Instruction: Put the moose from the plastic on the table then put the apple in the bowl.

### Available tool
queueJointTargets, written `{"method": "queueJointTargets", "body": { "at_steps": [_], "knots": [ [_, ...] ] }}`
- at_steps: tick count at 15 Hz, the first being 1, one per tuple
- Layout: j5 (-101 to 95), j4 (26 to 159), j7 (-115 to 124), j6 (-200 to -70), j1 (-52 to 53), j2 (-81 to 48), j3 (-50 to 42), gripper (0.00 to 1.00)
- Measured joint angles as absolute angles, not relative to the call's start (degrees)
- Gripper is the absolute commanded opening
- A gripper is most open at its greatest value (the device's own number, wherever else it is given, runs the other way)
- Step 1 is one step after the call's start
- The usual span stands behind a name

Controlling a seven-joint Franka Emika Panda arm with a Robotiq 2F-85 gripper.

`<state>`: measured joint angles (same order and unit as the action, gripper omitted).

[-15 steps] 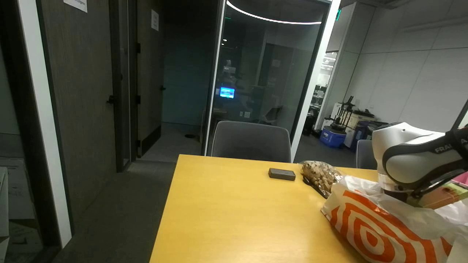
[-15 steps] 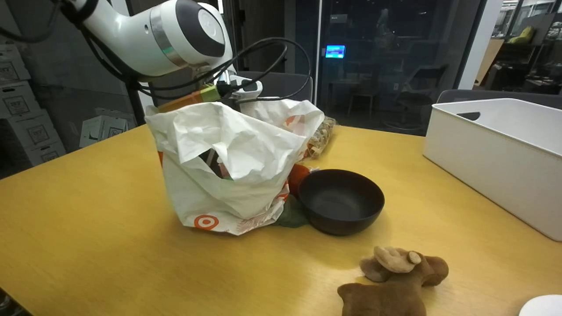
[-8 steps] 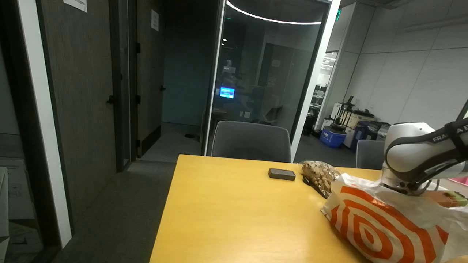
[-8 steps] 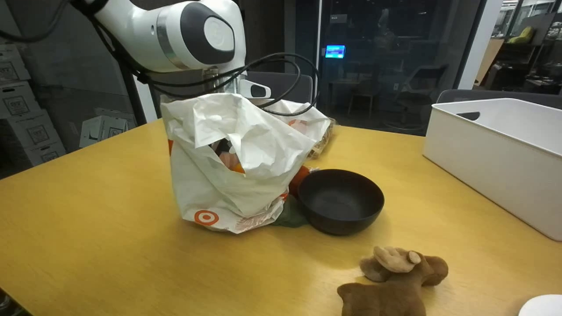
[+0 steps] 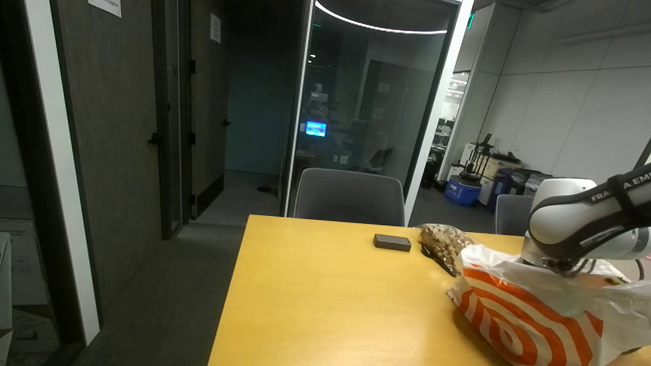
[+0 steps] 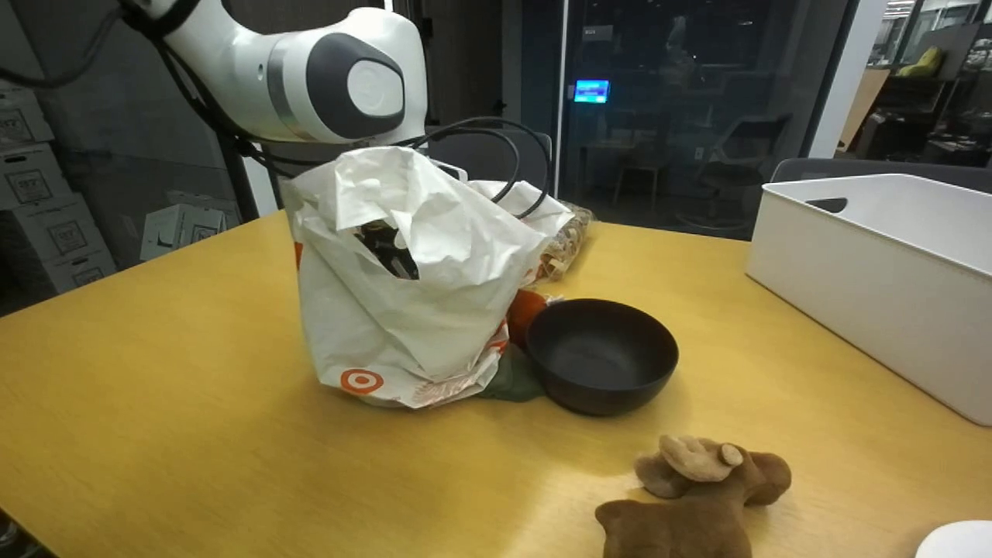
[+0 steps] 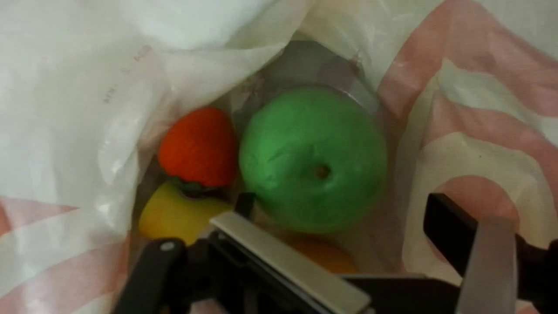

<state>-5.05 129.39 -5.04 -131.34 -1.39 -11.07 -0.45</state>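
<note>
The green apple (image 7: 311, 155) lies in the plastic bag (image 6: 418, 325), ahead of the end effector (image 7: 340, 205) — spread wide, gripping nothing; whether the two touch, I cannot tell. The arm (image 6: 341, 85) sits lower than a second ago; the moose (image 6: 701, 511) — unmoved — is on the surface (image 6: 232, 449) near the bowl (image 6: 603, 360).

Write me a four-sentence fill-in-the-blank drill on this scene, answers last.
The brown moose rests on the ____, outside the plastic bag.
In the wrist view, the apple inside the plastic bag is colored ____.
The bowl beside the plastic bag is colored ____.
The hand is ____, not shut.
Missing words: table; green; black; open.
</note>
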Motion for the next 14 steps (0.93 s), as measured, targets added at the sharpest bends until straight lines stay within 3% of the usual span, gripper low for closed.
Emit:
{"method": "queueJointTargets", "body": {
  "at_steps": [6, 7, 8, 10, 11, 14],
  "knots": [
    [-5.81, 129.56, -5.13, -132.64, -1.08, -13.15, 0.03, 1.00],
    [-6.35, 129.56, -4.85, -132.80, -1.03, -13.35, 0.00, 0.92],
    [-6.47, 129.56, -4.77, -132.80, -0.99, -13.52, 0.00, 0.74],
    [-6.47, 129.56, -4.77, -132.80, -0.92, -13.80, 0.00, 0.58],
    [-6.47, 129.54, -4.76, -132.78, -0.90, -13.90, 0.00, 0.53],
    [-6.50, 129.37, -4.67, -132.46, -0.90, -13.83, -0.02, 0.50]
  ]
}}
